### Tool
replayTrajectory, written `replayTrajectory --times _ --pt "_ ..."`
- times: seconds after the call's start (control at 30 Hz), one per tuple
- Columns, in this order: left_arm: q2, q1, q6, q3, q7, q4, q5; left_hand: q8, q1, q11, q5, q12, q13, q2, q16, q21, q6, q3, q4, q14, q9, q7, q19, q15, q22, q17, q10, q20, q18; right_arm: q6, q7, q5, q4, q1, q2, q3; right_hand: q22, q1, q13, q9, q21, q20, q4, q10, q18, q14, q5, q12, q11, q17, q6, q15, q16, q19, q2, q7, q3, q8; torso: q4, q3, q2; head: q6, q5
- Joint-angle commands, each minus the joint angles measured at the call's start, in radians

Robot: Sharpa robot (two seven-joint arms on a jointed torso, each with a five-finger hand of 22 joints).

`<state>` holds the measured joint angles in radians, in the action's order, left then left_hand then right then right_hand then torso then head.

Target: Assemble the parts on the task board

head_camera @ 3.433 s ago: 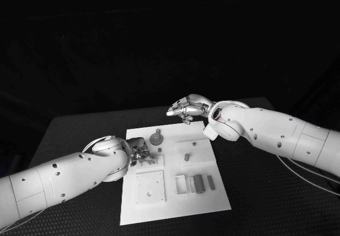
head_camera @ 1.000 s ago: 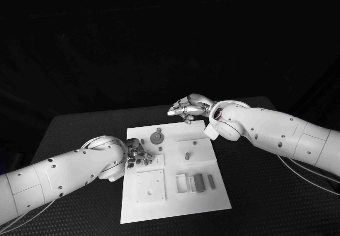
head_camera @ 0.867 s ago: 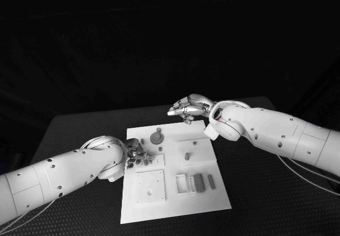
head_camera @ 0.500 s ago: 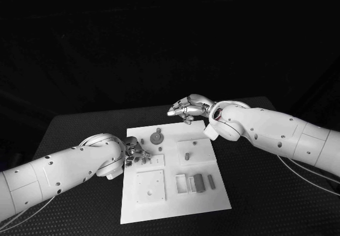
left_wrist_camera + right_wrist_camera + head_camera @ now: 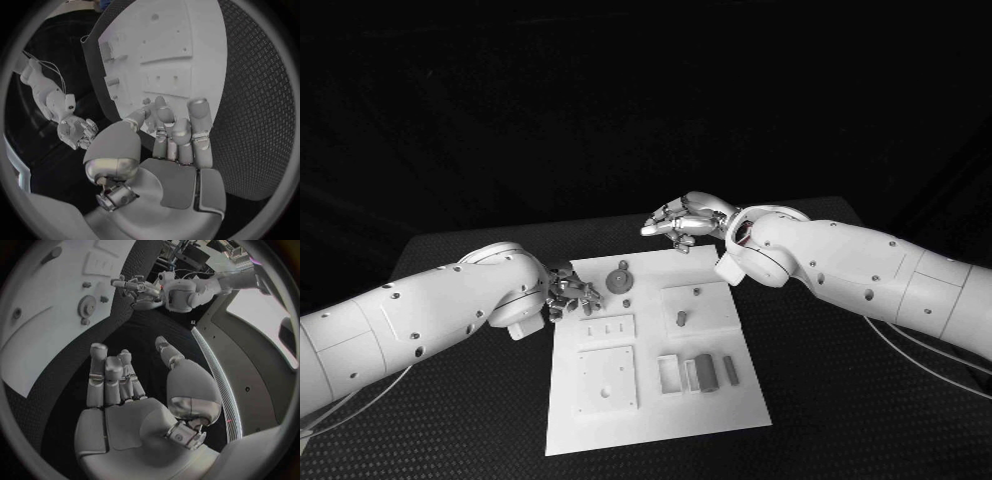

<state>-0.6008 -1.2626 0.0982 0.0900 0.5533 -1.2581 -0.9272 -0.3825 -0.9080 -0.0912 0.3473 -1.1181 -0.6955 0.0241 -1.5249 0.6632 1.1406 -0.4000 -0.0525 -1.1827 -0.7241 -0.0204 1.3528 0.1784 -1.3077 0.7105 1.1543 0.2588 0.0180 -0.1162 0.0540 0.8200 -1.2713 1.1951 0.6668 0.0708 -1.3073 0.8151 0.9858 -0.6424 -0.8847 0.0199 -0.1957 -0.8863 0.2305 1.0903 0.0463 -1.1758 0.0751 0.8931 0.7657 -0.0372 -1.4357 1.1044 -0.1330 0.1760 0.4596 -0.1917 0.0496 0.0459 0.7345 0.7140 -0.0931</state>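
The left hand (image 5: 571, 290) hovers at the far-left edge of the flat white task board (image 5: 733, 400). Its silver fingers (image 5: 200, 125) lie close together and a bit curled, and I see nothing between them, so it looks empty and loosely open. The right hand (image 5: 679, 222) hangs in the air past the far edge of the board. Its fingers (image 5: 109, 375) are stretched out and hold nothing too.

Just beside the left hand lies a round grey disc part with a small tab (image 5: 619, 279). A little further from it, toward the middle of the board, a small dark peg (image 5: 679, 319) stands up in a square plate. Further still, well away from both hands, some grey block parts (image 5: 705, 372) sit side by side near the board's near-right side.

I think the job is only partly done. The peg seems to be in its place, but the disc looks loose, and I cannot tell if the blocks are pushed all the way in. Some small holes near the left hand are empty.

The board lies on a black bumpy tabletop (image 5: 848, 400). The room behind is dark.
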Motion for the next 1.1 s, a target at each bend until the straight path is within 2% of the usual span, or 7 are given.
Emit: replayTrajectory --times 0.03,0.23,0.33,0.6,0.73,0.87,1.1 --pt "0.018 -0.020 0.179 0.000 0.040 0.027 0.131 0.001 -0.008 0.007 -0.009 0.006 -0.003 0.005 -0.001 0.005 0.001 -0.226 -0.232 -0.002 -0.003 -0.005 -0.004 0.009 -0.021 0.002 0.000 0.000 0.017 0.012 0.004 0.004 0.000 0.000 -0.002 0.000 -0.014 -0.011 -0.002 -0.001 0.005 0.005 0.004 0.003 0.031 -0.008 0.002 -0.003 -0.004 -0.001 -0.001 0.000 -0.007 0.000 0.000 0.008 0.001 0.002 0.0008 -0.0002 0.000 0.001 0.000" --pt "0.065 -0.051 0.291 0.004 0.054 0.106 0.189 0.004 -0.006 0.010 -0.018 0.008 -0.005 0.011 -0.001 0.006 -0.004 -0.224 -0.231 0.005 -0.005 -0.008 -0.013 0.006 -0.022 0.006 -0.006 0.000 0.017 0.012 0.004 0.004 0.002 0.000 -0.004 0.000 -0.014 -0.011 -0.002 -0.001 0.005 0.005 0.005 0.003 0.031 -0.008 0.002 -0.003 -0.004 -0.001 -0.001 0.000 -0.007 0.000 0.000 0.008 0.001 0.002 0.0002 0.0005 -0.001 0.001 0.001" --pt "0.080 -0.060 0.287 0.020 0.052 0.120 0.193 0.005 -0.006 0.011 -0.021 0.008 -0.007 0.014 -0.002 0.006 -0.006 -0.223 -0.231 0.007 -0.006 -0.008 -0.015 0.005 -0.022 0.007 -0.008 -0.001 0.016 0.011 0.003 0.003 0.002 0.000 -0.004 0.000 -0.014 -0.011 -0.002 -0.001 0.005 0.005 0.005 0.003 0.031 -0.008 0.002 -0.003 -0.004 -0.001 -0.001 0.000 -0.007 0.000 0.000 0.008 0.001 0.002 -0.0007 0.0011 0.000 0.001 0.001" --pt "0.106 -0.064 0.263 0.033 0.048 0.137 0.173 0.005 -0.006 0.011 -0.021 0.007 -0.007 0.015 -0.002 0.007 -0.006 -0.223 -0.231 0.008 -0.007 -0.009 -0.016 0.005 -0.023 0.008 -0.008 -0.001 0.016 0.011 0.002 0.003 0.003 0.000 -0.006 0.000 -0.014 -0.011 -0.002 -0.001 0.005 0.005 0.005 0.003 0.031 -0.008 0.002 -0.003 -0.004 -0.002 -0.001 0.000 -0.007 0.000 -0.001 0.008 0.001 0.002 0.0016 0.0002 0.000 0.004 0.000" --pt "0.121 -0.064 0.265 0.045 0.049 0.152 0.171 0.005 -0.007 0.011 -0.020 0.007 -0.008 0.015 -0.003 0.008 -0.006 -0.223 -0.231 0.008 -0.007 -0.009 -0.016 0.005 -0.023 0.008 -0.008 -0.001 0.016 0.011 0.002 0.003 0.003 0.000 -0.008 0.000 -0.014 -0.012 -0.002 -0.001 0.005 0.005 0.005 0.003 0.031 -0.008 0.002 -0.003 -0.004 -0.002 -0.001 0.000 -0.007 0.000 -0.001 0.008 0.001 0.002 0.0012 0.0005 0.000 0.005 0.002" --pt "0.136 -0.063 0.245 0.064 0.038 0.155 0.140 0.005 -0.007 0.011 -0.019 0.007 -0.008 0.015 -0.003 0.008 -0.006 -0.223 -0.231 0.009 -0.008 -0.009 -0.016 0.005 -0.023 0.009 -0.008 -0.001 0.016 0.011 0.003 0.003 0.004 0.000 -0.010 0.000 -0.014 -0.012 -0.002 -0.001 0.005 0.005 0.005 0.003 0.031 -0.008 0.002 -0.003 -0.004 -0.002 -0.001 0.000 -0.007 0.000 -0.001 0.008 0.001 0.002 0.0001 -0.0006 0.001 0.006 0.002" --pt "0.143 -0.063 0.216 0.069 0.028 0.154 0.062 0.005 -0.007 0.011 -0.018 0.007 -0.009 0.016 -0.003 0.009 -0.006 -0.223 -0.231 0.009 -0.008 -0.009 -0.016 0.005 -0.023 0.009 -0.008 -0.001 0.016 0.012 0.003 0.003 0.005 0.000 -0.011 0.000 -0.014 -0.012 -0.002 -0.001 0.005 0.005 0.005 0.003 0.031 -0.008 0.002 -0.003 -0.004 -0.002 -0.001 0.000 -0.007 0.000 -0.001 0.008 0.001 0.002 -0.0003 -0.0009 0.001 0.007 0.002"
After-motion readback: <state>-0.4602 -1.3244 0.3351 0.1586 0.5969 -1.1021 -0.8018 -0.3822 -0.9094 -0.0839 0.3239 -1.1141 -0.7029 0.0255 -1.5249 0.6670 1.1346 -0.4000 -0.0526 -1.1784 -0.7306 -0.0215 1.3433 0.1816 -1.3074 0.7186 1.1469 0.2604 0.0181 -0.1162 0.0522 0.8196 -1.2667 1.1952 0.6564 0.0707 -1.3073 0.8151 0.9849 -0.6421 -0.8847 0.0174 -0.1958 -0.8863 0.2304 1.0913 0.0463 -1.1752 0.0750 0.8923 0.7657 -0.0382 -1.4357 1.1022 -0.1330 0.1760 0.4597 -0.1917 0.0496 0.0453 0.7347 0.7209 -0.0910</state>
